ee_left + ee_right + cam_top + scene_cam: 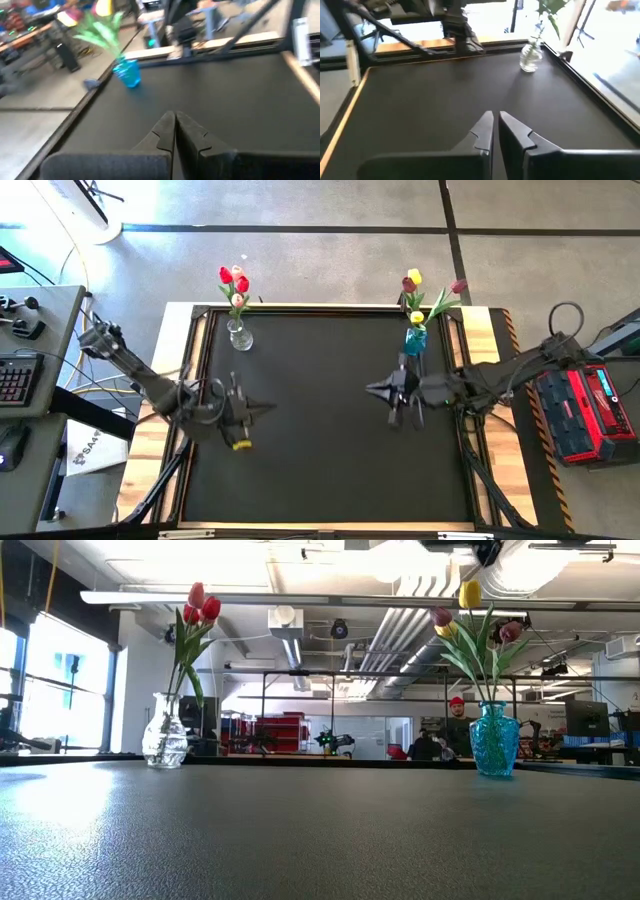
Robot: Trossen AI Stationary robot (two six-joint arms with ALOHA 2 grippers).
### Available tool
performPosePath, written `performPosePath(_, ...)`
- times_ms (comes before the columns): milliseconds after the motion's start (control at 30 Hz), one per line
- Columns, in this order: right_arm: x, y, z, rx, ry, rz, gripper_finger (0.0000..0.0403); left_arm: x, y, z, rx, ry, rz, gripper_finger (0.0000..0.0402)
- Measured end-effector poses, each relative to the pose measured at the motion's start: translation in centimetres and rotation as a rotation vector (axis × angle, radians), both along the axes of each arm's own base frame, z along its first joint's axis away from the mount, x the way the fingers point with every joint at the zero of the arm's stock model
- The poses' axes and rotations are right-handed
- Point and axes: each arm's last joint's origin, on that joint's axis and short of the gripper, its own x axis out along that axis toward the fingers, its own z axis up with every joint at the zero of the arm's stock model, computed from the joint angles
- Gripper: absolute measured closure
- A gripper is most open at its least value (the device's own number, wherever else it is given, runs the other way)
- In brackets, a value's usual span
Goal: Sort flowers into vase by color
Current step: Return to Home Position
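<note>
Behind the blue vase (pixel 494 745), low view only: a person (pixel 455 722).

Your table (pixel 330 470), black matte top framed in pale wood, your clear glass vase (pixel 239 336) standing toward eleven o'clock by the far edge, your blue glass vase (pixel 415 340) toward one o'clock, both upright, well apart

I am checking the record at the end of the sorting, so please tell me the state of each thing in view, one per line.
transparent vase: upright, holds the red and pink flowers.
blue vase: upright, holds the yellow and maroon flowers.
left gripper: shut, empty, raised over the left half of the table.
right gripper: shut, empty, raised near the blue vase.
</note>
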Motion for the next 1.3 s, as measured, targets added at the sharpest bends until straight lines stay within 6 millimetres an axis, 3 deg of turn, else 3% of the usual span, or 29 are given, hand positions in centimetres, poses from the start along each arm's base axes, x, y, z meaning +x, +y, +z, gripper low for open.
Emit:
performPosePath(133, -0.8, 2.7, -1.3, -0.042, -0.042, 0.048, 0.04, 0.4, -1.1, -2.7, -0.04, -0.08, -0.08, 0.0401)
performPosePath(267, -1.6, 4.1, -3.9, -0.03, -0.144, 0.087, 0.0401, 0.5, -0.6, -4.3, -0.08, -0.183, -0.165, 0.0401)
performPosePath(400, -2.1, 3.8, -6.5, -0.027, -0.176, 0.091, 0.0402, 0.8, 0.9, -5.1, -0.124, -0.213, -0.232, 0.0401)
performPosePath(533, -1.8, 2.2, -8.1, -0.009, -0.183, 0.078, 0.0403, 1.3, 2.6, -5.7, -0.113, -0.192, -0.214, 0.0401)
performPosePath(633, -1.2, 1.0, -8.0, 0.012, -0.204, 0.139, 0.0403, 1.4, 3.8, -5.4, -0.093, -0.199, -0.179, 0.0401)
performPosePath(733, -1.1, 0.0, -6.6, 0.014, -0.251, 0.182, 0.0403, 0.6, 5.1, -4.1, -0.061, -0.236, -0.168, 0.0401)
performPosePath(933, -4.1, -1.3, -3.9, 0.009, -0.306, 0.189, 0.0403, -3.3, 7.0, -1.8, -0.085, -0.288, -0.151, 0.0401)
performPosePath(1067, -5.8, -1.7, -4.1, 0.006, -0.303, 0.19, 0.0403, -5.1, 7.4, -3.6, -0.127, -0.313, -0.136, 0.0401)
performPosePath(1233, -6.5, -1.2, -6.9, 0.02, -0.431, 0.221, 0.0403, -6.2, 7.4, -8.1, -0.17, -0.384, -0.083, 0.0401)
performPosePath(1300, -6.8, -1.3, -7.5, 0.025, -0.465, 0.203, 0.0403, -6.5, 7.5, -8.6, -0.163, -0.427, -0.071, 0.0401)
